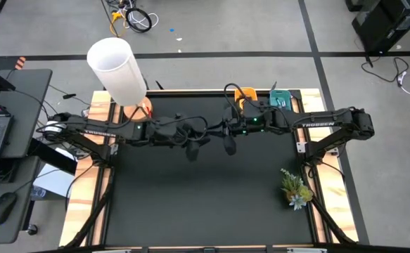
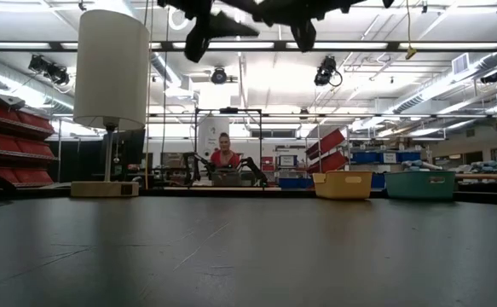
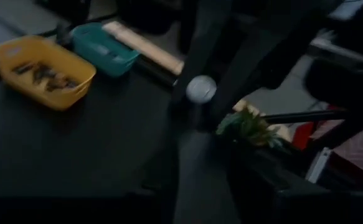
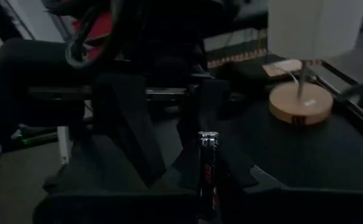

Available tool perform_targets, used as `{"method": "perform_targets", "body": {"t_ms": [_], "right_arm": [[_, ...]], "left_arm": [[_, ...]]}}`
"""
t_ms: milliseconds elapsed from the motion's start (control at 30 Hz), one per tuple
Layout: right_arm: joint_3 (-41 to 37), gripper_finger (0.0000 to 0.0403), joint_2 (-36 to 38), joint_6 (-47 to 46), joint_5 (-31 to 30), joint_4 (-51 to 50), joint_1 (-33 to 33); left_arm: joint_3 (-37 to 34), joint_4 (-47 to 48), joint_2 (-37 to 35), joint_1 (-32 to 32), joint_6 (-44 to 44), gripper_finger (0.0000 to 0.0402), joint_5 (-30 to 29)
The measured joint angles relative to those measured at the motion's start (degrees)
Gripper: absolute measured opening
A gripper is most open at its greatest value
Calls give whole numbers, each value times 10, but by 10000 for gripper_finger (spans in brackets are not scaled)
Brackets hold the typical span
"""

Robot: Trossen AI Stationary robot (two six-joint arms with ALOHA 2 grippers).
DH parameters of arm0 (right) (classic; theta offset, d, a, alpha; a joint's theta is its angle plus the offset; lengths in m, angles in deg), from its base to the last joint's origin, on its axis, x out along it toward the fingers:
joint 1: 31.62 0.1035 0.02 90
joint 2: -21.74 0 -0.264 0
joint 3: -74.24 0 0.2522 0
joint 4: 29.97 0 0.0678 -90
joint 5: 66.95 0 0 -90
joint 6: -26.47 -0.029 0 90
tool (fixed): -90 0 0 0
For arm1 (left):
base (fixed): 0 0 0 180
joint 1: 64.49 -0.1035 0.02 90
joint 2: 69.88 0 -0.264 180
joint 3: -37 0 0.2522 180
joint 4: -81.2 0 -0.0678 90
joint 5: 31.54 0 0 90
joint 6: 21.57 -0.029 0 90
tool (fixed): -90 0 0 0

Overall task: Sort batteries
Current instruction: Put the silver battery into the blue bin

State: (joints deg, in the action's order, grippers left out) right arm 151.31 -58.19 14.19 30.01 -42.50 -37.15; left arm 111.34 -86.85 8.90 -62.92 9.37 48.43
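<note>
battery (image 4: 207,171) level, clamped in the right tool (image 1: 229,145), above table.

We count two trays, one yellow tray (image 3: 44,70) and one teal tray (image 3: 103,48), one lamp (image 1: 118,70), one small plant (image 1: 295,187), two arms, several batteries (image 4: 207,174) in view.

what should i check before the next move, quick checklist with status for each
1. Battery in the right gripper: ok, it lies level between the shut fingers.
2. Left gripper clear of the battery: cannot tell, the two grippers meet mid-air over the table and its fingers are blurred.
3. Yellow tray ready: ok, at the table's far edge, batteries already inside.
4. Teal tray ready: ok in place beside the yellow one; contents cannot tell.
5. Path to the trays: ok, lamp and plant stand off to the sides.
</note>
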Motion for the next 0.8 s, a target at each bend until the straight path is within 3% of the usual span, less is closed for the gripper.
{"method": "perform_targets", "body": {"t_ms": [133, 233, 433, 567, 800], "right_arm": [[0, 25, 0, -15, -18, -35, -15], [12, 25, 0, -36, -37, -100, -48], [41, 25, 0, -46, -138, -321, -149], [41, 25, -1, -46, -199, -450, -236], [41, 25, -3, -30, -233, -563, -335]], "left_arm": [[0, 61, 0, 0, 33, 183, -38], [0, 112, 0, -1, 84, 199, -59], [0, 137, 0, 8, 157, 197, -64], [0, 117, 0, 18, 162, 192, -64], [0, 66, 0, 23, 160, 191, -68]]}}
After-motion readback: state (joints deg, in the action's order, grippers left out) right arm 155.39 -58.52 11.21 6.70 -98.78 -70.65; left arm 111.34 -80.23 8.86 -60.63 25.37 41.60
